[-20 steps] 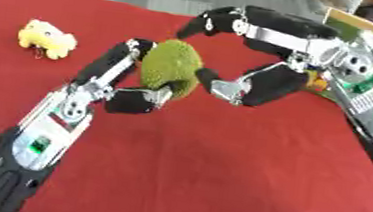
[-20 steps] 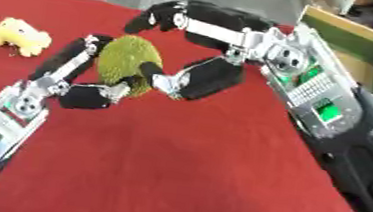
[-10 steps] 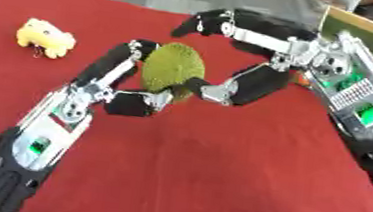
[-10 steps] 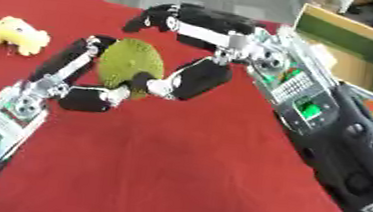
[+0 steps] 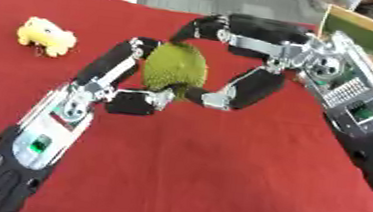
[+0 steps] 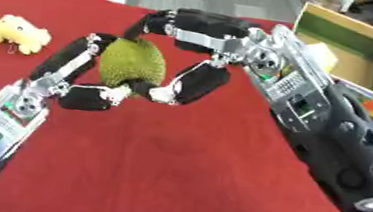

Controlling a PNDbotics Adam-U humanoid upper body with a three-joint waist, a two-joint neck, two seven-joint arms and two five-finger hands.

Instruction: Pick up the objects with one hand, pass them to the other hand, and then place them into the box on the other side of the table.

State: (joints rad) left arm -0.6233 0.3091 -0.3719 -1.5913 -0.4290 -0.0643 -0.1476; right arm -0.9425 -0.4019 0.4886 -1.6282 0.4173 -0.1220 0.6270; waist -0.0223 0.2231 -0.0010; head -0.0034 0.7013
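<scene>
From the left eye view, the left hand [image 5: 126, 88] is curling its fingers around a green spiky fruit [image 5: 175, 70] held above the red table [image 5: 216, 182], while the right hand [image 5: 244, 59] is closing on it from the other side. A yellow plush toy [image 5: 46, 36] is lying well apart, far left.

From the right eye view, the box [image 6: 354, 51] is waiting at the far right. This looks like the handover; next, I'd say, the left hand needs to let go.
</scene>
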